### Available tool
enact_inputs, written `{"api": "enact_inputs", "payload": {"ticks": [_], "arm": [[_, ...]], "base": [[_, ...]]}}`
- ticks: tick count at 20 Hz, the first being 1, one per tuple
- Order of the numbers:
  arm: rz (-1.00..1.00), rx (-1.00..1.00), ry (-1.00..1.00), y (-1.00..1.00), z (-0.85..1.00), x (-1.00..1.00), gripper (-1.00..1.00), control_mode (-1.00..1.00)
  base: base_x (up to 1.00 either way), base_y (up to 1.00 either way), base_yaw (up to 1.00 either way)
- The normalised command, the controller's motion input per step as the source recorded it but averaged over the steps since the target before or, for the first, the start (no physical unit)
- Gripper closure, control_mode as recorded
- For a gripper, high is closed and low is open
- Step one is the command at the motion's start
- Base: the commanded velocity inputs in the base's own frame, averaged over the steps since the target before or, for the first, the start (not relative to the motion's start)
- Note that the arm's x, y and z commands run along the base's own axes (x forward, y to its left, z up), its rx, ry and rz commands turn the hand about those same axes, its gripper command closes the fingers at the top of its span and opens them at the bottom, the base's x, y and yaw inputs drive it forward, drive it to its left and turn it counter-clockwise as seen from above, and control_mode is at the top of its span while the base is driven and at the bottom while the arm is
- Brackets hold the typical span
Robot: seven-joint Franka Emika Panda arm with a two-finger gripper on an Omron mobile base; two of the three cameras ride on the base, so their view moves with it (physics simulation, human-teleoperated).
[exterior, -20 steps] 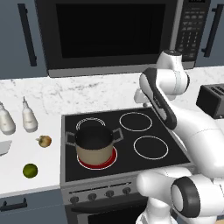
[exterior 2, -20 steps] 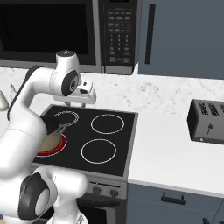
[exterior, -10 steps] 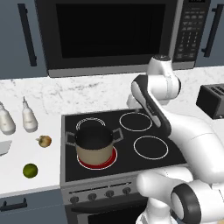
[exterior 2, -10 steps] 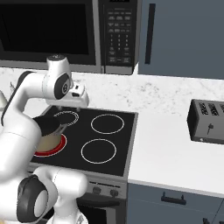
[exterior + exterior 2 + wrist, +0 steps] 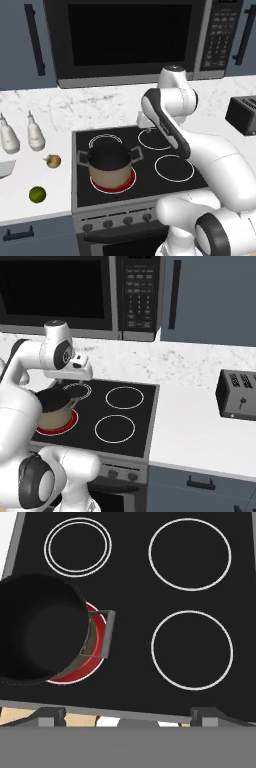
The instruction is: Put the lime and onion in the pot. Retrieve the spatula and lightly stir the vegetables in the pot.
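Hovering hand (image 5: 144,121) above stove, pot (image 5: 109,166) on red burner.
Lime (image 5: 37,194), onion (image 5: 53,161) on table; hand state: can't tell.

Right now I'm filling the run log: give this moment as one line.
pot: on red burner, inside dark | lime, onion: on counter left of stove | pincer: over stovetop, holding nothing

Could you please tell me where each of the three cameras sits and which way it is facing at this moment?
Left base view: behind the arm's left, facing forward and down at the stove; arm rises lower right.
Right base view: behind its right, same stove; arm lower left.
Hand view: on the hand, looking down along the gripper at the burners; finger tips at bottom.
Shared: the pot on the red burner.
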Motion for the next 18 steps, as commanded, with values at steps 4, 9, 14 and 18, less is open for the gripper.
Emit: {"api": "enact_inputs", "payload": {"ticks": [4, 9, 14, 18], "arm": [[0.0, 0.0, 0.0, 0.0, 0.0, 0.0, -1.0, 1.0], [0.0, 0.0, 0.0, 0.0, 0.0, 0.0, -1.0, 1.0], [0.0, 0.0, 0.0, 0.0, 0.0, 0.0, -1.0, 1.0], [0.0, 0.0, 0.0, 0.0, 0.0, 0.0, -1.0, 1.0]], "base": [[-0.26, 0.61, 0.0], [-0.19, 0.58, 0.0], [-0.05, 0.52, -0.01], [0.0, 0.58, -0.01]]}}
